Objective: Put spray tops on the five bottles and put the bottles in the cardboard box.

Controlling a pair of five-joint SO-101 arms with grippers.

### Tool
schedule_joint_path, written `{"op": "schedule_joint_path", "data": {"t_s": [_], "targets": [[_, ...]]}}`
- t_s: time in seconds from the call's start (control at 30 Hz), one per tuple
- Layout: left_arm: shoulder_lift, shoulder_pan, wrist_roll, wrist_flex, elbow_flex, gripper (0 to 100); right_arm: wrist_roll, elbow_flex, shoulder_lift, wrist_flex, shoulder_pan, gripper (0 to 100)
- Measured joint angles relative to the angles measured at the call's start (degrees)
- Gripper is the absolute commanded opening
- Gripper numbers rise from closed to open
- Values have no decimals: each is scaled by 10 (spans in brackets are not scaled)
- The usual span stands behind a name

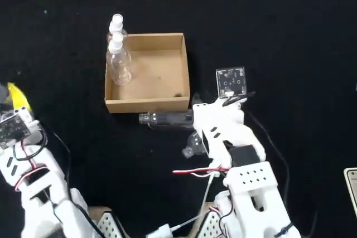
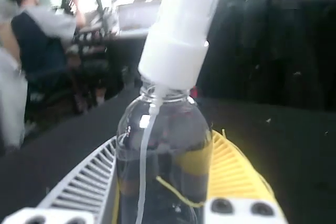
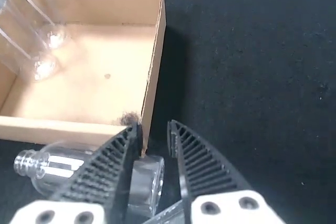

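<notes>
At the far left of the bench (image 1: 290,37) my left tool (image 2: 164,145) is closed on a clear bottle (image 2: 163,156), its grey finger on one side of the body and its yellow finger on the other. This held bottle stands upright in the grip. A white spray top (image 2: 178,35) sits on its neck and the thin dip tube hangs down inside. Further right sits the cardboard box (image 1: 167,104), open at the top. Two more bottles stand upright inside it along its left wall, each with a white spray top. The rear bottle (image 1: 117,26) is in the far left corner and the front bottle (image 1: 119,62) is just beside it, nearer to me. Against the outside of the box's near wall a bare bottle (image 1: 167,119) lies on its side, its open neck pointing left and no top on it. Near the front edge of the bench, between my two arms, lies a loose spray top (image 1: 162,231) with its tube. At the box's near right corner is my right tool (image 3: 153,127), its black ribbed fingers only a narrow gap apart. The base end of the bare bottle shows in that gap, one finger crosses in front of its body, and I cannot tell whether either finger touches it
</notes>
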Motion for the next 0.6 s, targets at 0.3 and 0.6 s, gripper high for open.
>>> {"op": "schedule_joint_path", "data": {"t_s": [0.3,0.6], "targets": [[229,-83,92,-120,-30,30,0,0,0,0,0,57],[373,-97,94,-267,-40,30,0,0,0,0,0,57]]}}
